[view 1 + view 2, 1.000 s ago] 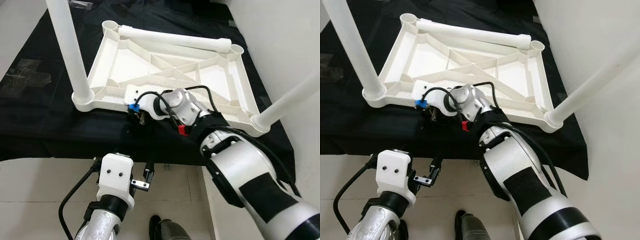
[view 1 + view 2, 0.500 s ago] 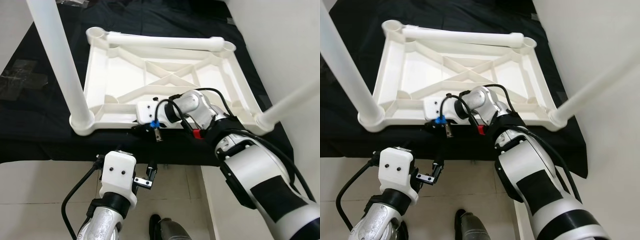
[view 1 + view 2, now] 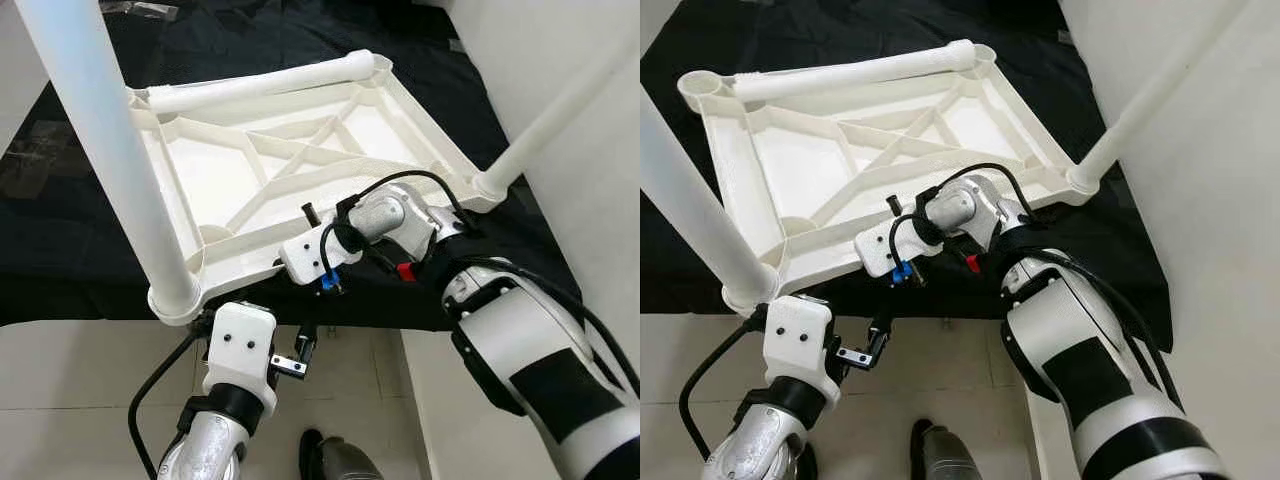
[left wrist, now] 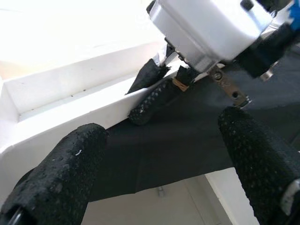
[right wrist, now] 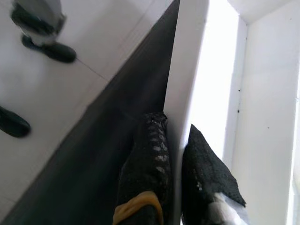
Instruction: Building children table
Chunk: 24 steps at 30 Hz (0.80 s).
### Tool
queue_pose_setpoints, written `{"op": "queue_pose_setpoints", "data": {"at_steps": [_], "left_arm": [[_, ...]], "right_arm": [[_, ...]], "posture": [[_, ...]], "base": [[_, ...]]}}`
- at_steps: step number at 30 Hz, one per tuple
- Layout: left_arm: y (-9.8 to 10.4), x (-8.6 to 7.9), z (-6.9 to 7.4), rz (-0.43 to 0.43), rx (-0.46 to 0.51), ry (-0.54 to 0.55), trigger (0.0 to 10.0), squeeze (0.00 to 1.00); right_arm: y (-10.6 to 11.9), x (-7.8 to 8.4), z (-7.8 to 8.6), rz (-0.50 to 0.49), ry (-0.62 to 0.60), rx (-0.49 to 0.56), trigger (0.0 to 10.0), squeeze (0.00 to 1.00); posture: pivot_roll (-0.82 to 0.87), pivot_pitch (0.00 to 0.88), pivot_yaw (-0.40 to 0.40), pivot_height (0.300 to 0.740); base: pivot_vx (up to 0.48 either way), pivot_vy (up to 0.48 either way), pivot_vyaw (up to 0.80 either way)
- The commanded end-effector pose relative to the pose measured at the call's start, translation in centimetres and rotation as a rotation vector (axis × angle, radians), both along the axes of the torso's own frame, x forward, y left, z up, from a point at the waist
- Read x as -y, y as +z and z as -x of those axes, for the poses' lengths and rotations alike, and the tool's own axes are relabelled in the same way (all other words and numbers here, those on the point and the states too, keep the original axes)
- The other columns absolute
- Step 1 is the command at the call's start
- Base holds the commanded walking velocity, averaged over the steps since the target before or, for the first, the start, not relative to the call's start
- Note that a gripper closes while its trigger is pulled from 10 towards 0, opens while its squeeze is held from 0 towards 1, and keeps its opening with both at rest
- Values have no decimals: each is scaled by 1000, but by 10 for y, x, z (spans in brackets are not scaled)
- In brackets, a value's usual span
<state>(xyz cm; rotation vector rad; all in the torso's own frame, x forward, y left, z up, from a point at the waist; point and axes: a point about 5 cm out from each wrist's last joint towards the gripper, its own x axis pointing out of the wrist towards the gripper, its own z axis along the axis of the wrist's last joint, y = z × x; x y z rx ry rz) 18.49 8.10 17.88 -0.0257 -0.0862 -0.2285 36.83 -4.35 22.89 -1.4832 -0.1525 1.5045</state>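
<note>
**Flipped kids' table, gripping it by the rim**

Black cloth (image 3: 60,250) over a low platform is our work surface, with pale floor tiles (image 3: 80,400) in front of it. Our right gripper (image 5: 171,164) is pinched tight on the near rim of the upside-down white tabletop (image 3: 260,170), one finger on each side of the thin wall. Our left gripper (image 4: 164,154) hangs just below that same edge, fingers spread wide with nothing in them. Working outward: two legs are already standing in their corner sockets, the left leg (image 3: 110,150) and the right leg (image 3: 560,100), and a loose leg (image 3: 260,82) lies across the far rim. The tabletop sits skewed on the cloth, near-left corner poking past the edge.

We reckon it's light, stiff molded plastic, a bit slick. The ribbed rim looks like the best handhold; pulling on the legs would probably lever the sockets.
</note>
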Motion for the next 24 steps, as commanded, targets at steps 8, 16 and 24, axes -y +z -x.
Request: {"op": "queue_pose_setpoints", "data": {"at_steps": [8, 16, 24], "left_arm": [[-4, 10, 1, 29, -26, -39, 10000, 0], [-4, 10, 1, 27, -25, -42, 10000, 0], [-3, 12, 0, 32, -20, -42, 10000, 0]], "right_arm": [[13, 13, -23, -89, -220, 240, 10000, 0], [9, 28, -27, -13, -255, 292, 10000, 1000], [3, 29, -25, 71, -203, 294, 10000, 0]], "posture": [[40, 261, -161, 740], [33, 262, -157, 740], [23, 264, -166, 740]], "base": [[0, 0, 0], [0, 0, 0], [0, 0, 0]]}}
